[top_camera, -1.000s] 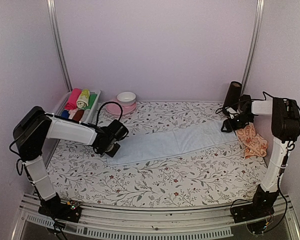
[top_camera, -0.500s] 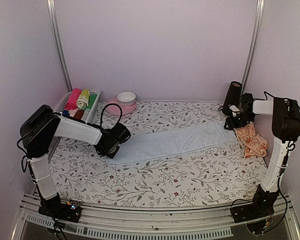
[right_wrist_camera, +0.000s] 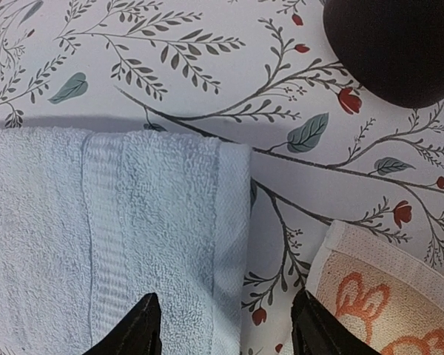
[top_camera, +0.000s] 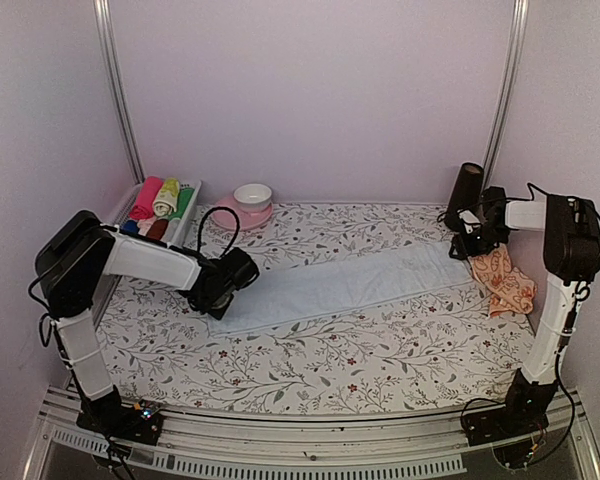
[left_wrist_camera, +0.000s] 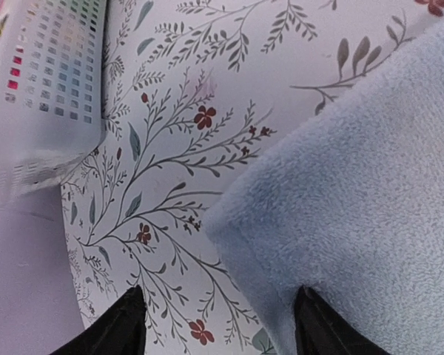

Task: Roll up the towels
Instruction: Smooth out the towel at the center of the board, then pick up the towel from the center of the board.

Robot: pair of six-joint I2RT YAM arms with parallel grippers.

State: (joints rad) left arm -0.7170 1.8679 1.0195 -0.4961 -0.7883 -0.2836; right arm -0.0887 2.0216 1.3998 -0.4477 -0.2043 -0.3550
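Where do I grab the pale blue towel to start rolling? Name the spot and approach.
Pinch the pale blue terry towel at its leftmost corner, coming from above. It lies flat on the white floral table sheet, so only that edge offers a lip; the left gripper hovers there, jaws open.

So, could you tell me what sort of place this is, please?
Likely a lab test booth rather than a home: bare walls, metal rails, and a floral sheet as the work surface.
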